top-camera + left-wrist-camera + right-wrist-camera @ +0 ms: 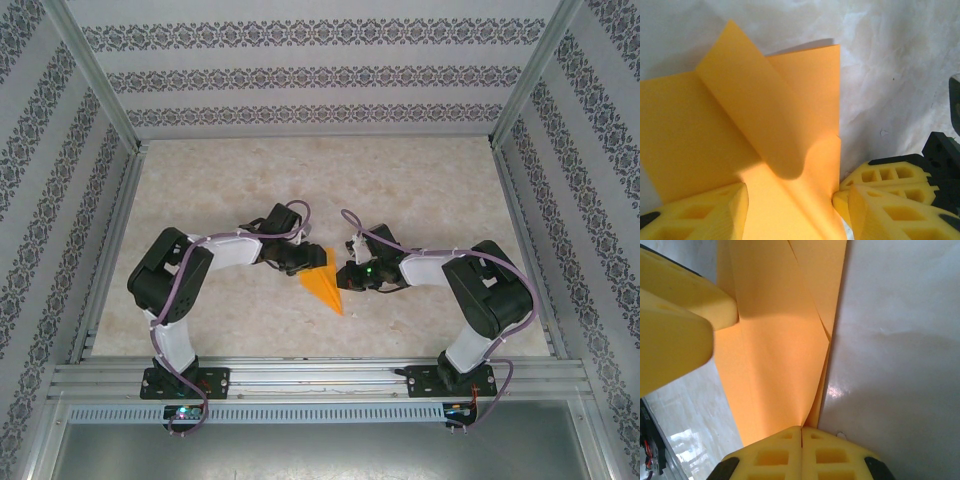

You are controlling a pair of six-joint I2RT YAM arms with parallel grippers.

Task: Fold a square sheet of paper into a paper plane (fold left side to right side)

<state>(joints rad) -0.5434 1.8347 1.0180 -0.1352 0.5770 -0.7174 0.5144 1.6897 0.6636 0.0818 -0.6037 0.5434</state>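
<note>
**A:** Where is the square sheet of paper (325,287)?

**B:** On the counter (420,180), towards the front. From above it is a folded orange shape that narrows to a point aimed at the near edge. A tool sits on either side of its wide end.

**A:** How wide is the left tool (799,194)?

**B:** Partly open. In its wrist view the two yellow fingers (700,215) stand well apart at the bottom of the frame, and the paper runs up between them. One flap is lifted off the layer beneath and curls over with a rounded edge. The finger on the left lies against the paper, but I cannot tell whether it presses. The paper is not clamped between the pair.

**A:** And the right tool (802,432)?

**B:** Closed. Its fingers meet with only a thin seam between them. The paper tapers straight down into that seam, so this tool is pinching the sheet at its edge.

**A:** How close are the two tools?

**B:** Near, with the paper between them. The right wrist view has the left tool's fingers (675,325) at the upper left, one of them touching the paper where it dips. The left wrist view has the right tool's yellow fingers just beside the sheet's right edge.
</note>
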